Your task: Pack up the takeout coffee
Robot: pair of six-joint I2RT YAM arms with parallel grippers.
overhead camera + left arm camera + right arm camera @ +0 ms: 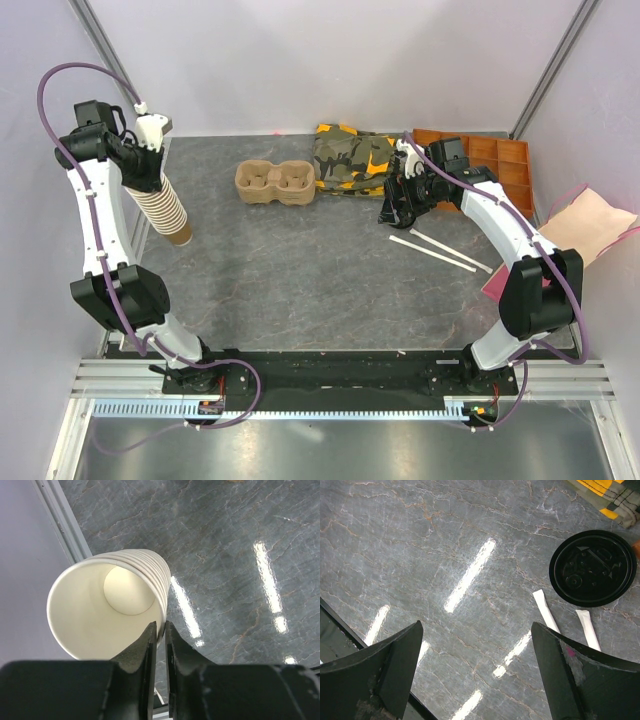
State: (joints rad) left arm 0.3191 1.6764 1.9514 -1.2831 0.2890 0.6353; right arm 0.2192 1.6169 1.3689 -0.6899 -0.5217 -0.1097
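- Two arms are reaching over a grey marble-patterned table in the top view. The left gripper is sitting at the upper end of a tall stack of lidless tan paper cups by the left edge. The right gripper is hanging over the far right part of the table.
- Also in that view, a brown moulded-pulp cup carrier is lying at the far middle, well apart from the stack. A camouflage-and-orange fabric bag is lying just beside it, and an orange plastic compartment tray is sitting in the far right corner. Two white paper-wrapped straws are lying side by side near the right arm (a black lid cannot be made out here, under the dark gripper).
- Looking through the left wrist camera, the left gripper is pinching the rim of the stack's top cup. Its black fingers are standing almost together, one inside the white mouth and one outside.
- Looking through the right wrist camera, the right gripper is standing wide apart over bare table, with nothing between its jaws.
- Ahead and to its right, a loose round black plastic lid is resting on the table. It is just beside the ends of the straws and near a corner of the bag.
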